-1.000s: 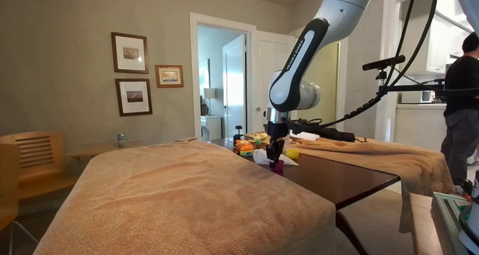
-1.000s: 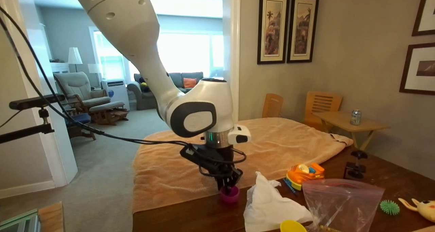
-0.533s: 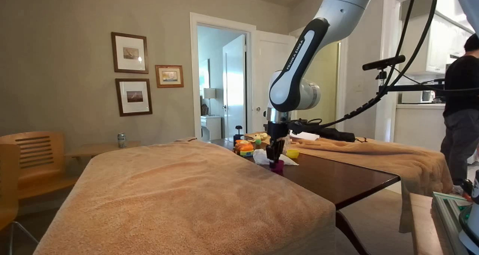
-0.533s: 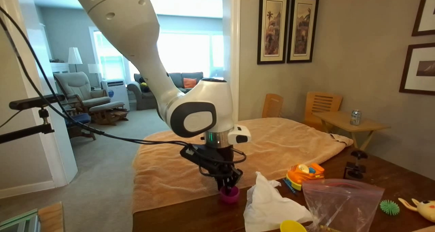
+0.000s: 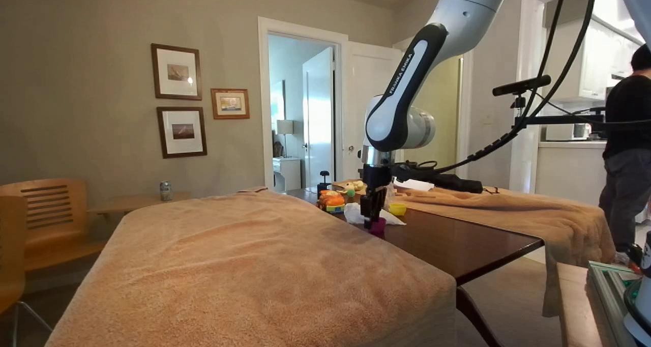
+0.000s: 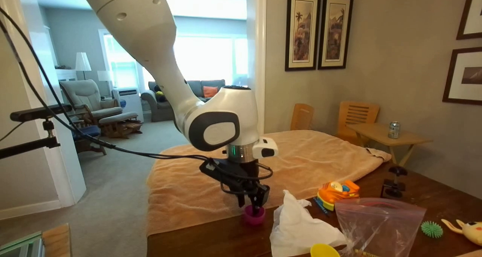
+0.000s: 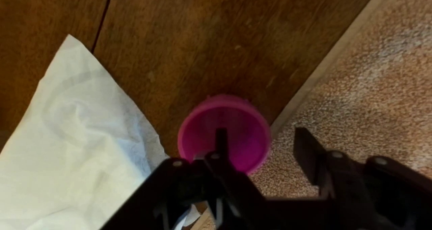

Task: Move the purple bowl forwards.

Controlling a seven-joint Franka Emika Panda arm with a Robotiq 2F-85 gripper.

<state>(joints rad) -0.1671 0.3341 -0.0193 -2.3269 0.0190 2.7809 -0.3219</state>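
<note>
Your gripper (image 7: 261,135) stood with its jaws well parted across the rim of the purple bowl (image 7: 244,132). The wrist view showed you what the exterior views only suggested: one finger (image 7: 221,142) over the bowl's opening, the other finger (image 7: 305,152) outside it, above the peach towel (image 7: 354,122), with space on both sides of the rim. Whether the inner fingertip touched the bowl's floor, you could not tell. Below the gripper, the bowl sat upright on the dark table (image 7: 216,54), just beside the towel's edge; a white cloth (image 7: 84,149) lay near, on the side of the inner finger.

In an exterior view you saw, past that cloth from the gripper, a clear plastic bag (image 6: 380,215), a green spiky ball (image 6: 432,230) and an orange toy (image 6: 339,191); a yellow bowl (image 6: 324,250) showed in both exterior views. Well away from the gripper, a person in black (image 5: 628,108) and a grey sofa (image 6: 194,86) each appeared in an exterior view alone.

The arm (image 5: 402,97) above the gripper bore the words FRANKA EMIKA, legible in an exterior view; a can (image 6: 394,130) on a side table (image 6: 372,133), far from the gripper, carried print too small to read.
</note>
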